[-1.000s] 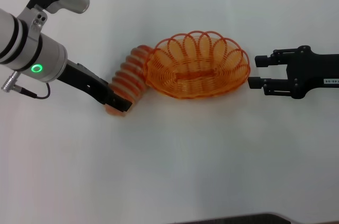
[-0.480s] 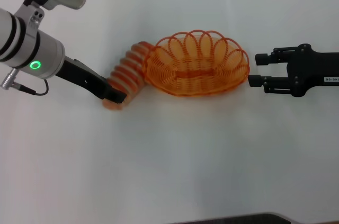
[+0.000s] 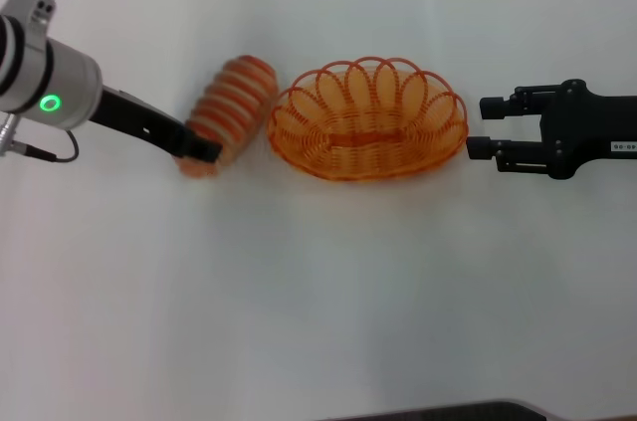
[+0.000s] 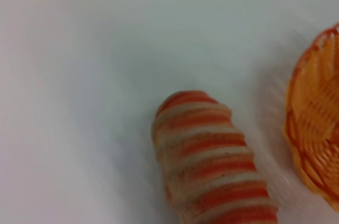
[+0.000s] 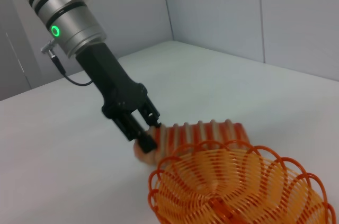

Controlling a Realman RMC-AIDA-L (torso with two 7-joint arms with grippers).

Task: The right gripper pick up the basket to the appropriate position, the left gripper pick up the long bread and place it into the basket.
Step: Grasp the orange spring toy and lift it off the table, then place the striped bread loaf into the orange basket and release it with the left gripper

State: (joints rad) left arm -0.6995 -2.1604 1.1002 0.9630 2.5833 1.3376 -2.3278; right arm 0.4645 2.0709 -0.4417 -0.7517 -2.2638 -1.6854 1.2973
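Observation:
The long bread (image 3: 231, 107), cream with orange ridged stripes, lies slantwise just left of the orange wire basket (image 3: 328, 157), with a small gap between them. My left gripper (image 3: 199, 154) is closing on the bread's near end, as the right wrist view shows (image 5: 145, 136). The left wrist view looks along the bread (image 4: 206, 166) with the basket's rim (image 4: 318, 128) beside it. I cannot tell whether the bread touches the table. My right gripper (image 3: 478, 128) stands open just right of the basket, not touching its rim. The basket (image 5: 238, 192) holds nothing.
The white table (image 3: 318, 302) carries nothing else. A dark edge (image 3: 448, 411) runs along its near side. Grey wall panels (image 5: 254, 7) stand behind the table in the right wrist view.
My left gripper has drawn the long bread to the left and away from me, so it no longer leans on the basket's rim. The right gripper and basket have stayed put.

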